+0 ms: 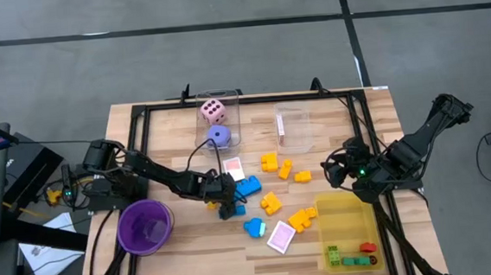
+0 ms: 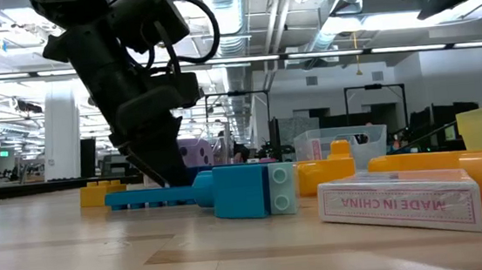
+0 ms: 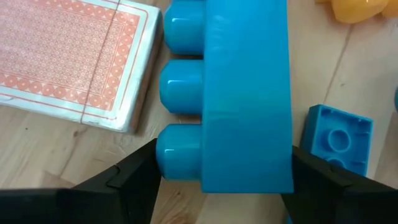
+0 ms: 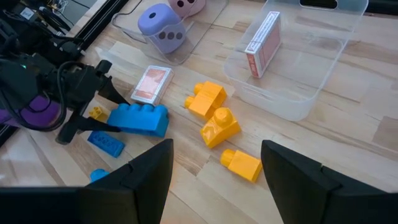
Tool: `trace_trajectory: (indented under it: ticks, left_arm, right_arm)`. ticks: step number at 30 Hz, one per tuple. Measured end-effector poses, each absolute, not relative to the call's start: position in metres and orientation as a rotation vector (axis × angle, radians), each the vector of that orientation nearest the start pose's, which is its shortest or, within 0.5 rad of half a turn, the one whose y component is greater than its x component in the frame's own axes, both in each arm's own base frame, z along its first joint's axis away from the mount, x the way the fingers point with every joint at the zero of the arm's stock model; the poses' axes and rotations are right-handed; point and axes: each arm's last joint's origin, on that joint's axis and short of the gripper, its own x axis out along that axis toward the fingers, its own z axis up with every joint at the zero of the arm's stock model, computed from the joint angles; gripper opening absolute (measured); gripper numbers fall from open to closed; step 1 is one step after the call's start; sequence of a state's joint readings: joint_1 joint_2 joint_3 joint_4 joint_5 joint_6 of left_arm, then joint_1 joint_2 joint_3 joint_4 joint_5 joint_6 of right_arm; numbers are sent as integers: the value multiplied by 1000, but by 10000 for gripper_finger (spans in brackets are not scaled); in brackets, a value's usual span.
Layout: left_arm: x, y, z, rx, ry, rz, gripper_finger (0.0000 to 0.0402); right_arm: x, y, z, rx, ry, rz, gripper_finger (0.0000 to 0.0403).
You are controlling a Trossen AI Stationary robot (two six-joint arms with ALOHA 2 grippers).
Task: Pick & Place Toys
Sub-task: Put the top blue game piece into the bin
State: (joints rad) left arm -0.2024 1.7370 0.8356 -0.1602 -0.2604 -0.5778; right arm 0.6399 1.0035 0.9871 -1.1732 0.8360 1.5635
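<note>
Blue block point(image 3: 245, 99) sits between the left gripper point(image 3: 221, 177) jaws, half-closed, not yet gripping — an off-centre squeeze may twist it toward the card deck point(image 3: 71, 59) at 9 o'clock. Right gripper point(image 4: 214, 168) jaws stand wide, empty.

dice point(image 1: 214, 112) in left box point(image 1: 230, 99) | card deck point(image 1: 280, 123) in right box point(image 1: 301, 121) | cup point(image 1: 145, 227) left of blocks point(image 1: 272, 203)

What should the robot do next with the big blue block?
Probably squeeze shut. The left hand is down at the table with one finger on each side of the big blue block, which sits beside a card deck and hasn't been lifted. Closing the hand fully would likely grip it for lifting.
</note>
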Motion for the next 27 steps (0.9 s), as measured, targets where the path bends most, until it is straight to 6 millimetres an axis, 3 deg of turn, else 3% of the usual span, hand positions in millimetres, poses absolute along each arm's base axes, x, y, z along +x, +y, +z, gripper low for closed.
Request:
trace_trajectory:
  ticks: [11, 27]
  left_arm:
    - [309, -56, 135, -315, 900, 327, 263]
    - [300, -49, 200, -401, 640, 291, 265]
  right_arm:
    - [138, 76, 301, 659, 499, -736, 235]
    - [138, 76, 301, 659, 497, -737, 235]
